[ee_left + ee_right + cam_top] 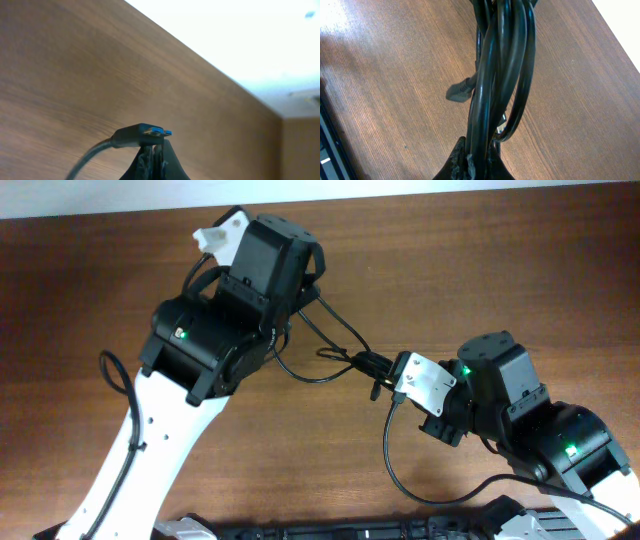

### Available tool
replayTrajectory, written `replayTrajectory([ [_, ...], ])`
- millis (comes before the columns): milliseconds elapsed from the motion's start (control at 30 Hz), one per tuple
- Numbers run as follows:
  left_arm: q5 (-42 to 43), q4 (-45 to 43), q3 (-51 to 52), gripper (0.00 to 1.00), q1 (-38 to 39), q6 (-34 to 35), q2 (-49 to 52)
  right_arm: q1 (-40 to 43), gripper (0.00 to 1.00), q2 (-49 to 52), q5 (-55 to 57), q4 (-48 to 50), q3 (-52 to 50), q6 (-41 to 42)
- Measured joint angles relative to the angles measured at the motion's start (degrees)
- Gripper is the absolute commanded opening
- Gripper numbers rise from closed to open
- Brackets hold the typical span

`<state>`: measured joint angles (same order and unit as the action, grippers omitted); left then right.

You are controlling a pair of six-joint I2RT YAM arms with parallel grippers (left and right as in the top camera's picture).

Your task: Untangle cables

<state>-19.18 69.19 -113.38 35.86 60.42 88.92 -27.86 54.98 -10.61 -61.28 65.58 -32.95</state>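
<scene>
my right tool (474, 156) clamped tight on a bundle of glossy, round black cables (495, 75) | my left tool (154, 153) apparently pinched shut on a flat blue-tipped plug (150, 132) | beyond, cables strung between my arms over the grainy brown wooden table (380, 100)

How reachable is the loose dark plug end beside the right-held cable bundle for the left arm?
Likely not: left gripper, shut on a blue-tipped black plug, isn't free for the dark plug end.
</scene>
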Motion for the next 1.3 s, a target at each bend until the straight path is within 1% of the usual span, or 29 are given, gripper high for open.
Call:
replayTrajectory([
  [67, -0.3, 0.0, 0.0, 0.01, 0.0, 3.8, -0.4, 0.0, 0.04, 0.0, 0.0, 0.0, 0.0, 0.0],
  [167, -0.7, 0.0, 0.0, 0.06, 0.0, 10.0, -1.6, 0.0, 0.04, 0.0, 0.0, 0.0, 0.0, 0.0],
  [333, -1.5, 0.0, -0.1, 0.09, -0.2, 19.9, -4.1, 0.0, 0.04, 0.0, 0.0, -0.7, 0.0, 0.0],
  [433, -4.9, -0.5, -0.8, 0.10, -0.7, 25.6, -4.7, 0.0, 0.04, 0.0, 0.3, -2.0, 0.0, 0.0],
  [500, -6.8, -0.2, -0.9, 0.12, -0.8, 27.1, -4.8, 0.0, 0.04, 0.0, 0.3, -2.0, 0.0, 0.0],
  [600, -9.3, 3.0, -0.9, 0.20, -0.8, 28.4, -4.8, 0.0, 0.04, 0.0, 0.3, -1.9, 0.0, 0.1],
  [700, -11.6, 7.6, -0.9, 0.33, -0.8, 29.1, -4.8, 0.0, 0.04, 0.0, 0.3, -1.9, 0.0, 0.2],
  [800, -13.3, 8.9, -0.9, 0.51, -0.9, 24.5, -4.8, 0.0, 0.04, 0.0, 0.3, -2.0, 0.0, 0.2],
  [900, -14.1, 6.8, -0.9, 0.72, -0.9, 13.6, -4.8, 0.0, 0.04, 0.0, 0.3, -1.9, 0.0, 0.2],
  [1000, -14.2, 3.6, -0.9, 0.88, -0.9, -0.5, -4.8, 0.0, 0.04, 0.0, 0.0, -2.0, 0.0, 0.0],
  [1067, -13.5, 1.8, -0.9, 0.94, -0.9, -8.7, -4.8, 0.0, 0.04, 0.0, -1.0, -2.2, 0.0, -0.8],
  [1133, -10.5, -0.5, -0.9, 1.00, -1.0, -15.9, -4.8, 0.0, 0.04, 0.0, -2.2, -2.2, 0.0, -2.2],
  [1233, -3.2, -2.8, -0.9, 0.99, -1.0, -26.1, -4.8, 0.0, 0.04, 0.0, -4.0, -2.1, 0.0, -3.8],
  [1300, 1.2, -2.8, -0.9, 0.99, -1.0, -31.4, -4.7, 0.0, 0.04, 0.0, -5.4, -1.7, 0.0, -4.6],
])
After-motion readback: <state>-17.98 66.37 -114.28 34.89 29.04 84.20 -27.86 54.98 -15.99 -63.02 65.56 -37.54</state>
